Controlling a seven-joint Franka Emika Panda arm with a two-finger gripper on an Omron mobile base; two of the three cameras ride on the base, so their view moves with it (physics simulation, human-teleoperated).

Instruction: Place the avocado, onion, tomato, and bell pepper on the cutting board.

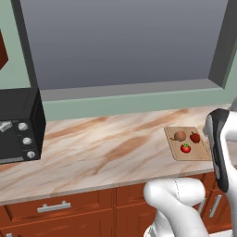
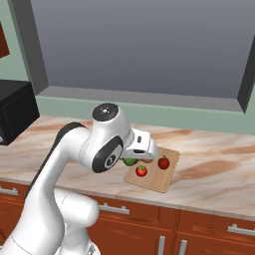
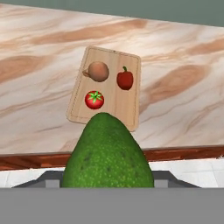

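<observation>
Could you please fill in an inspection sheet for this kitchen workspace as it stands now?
Surface: marbled counter over red-brown cabinets with metal handles.
Job's things: cutting board lies flat near the counter's front edge; onion, bell pepper and tomato sit on it, apart from one another. Avocado is held in the air, above the scene.
Clutter: black toaster oven at the counter's left end.
End effector: shut on the avocado, raised off the counter.
Cables: nothing seen.
Surroundings: green wall with a large grey window behind the counter.
</observation>
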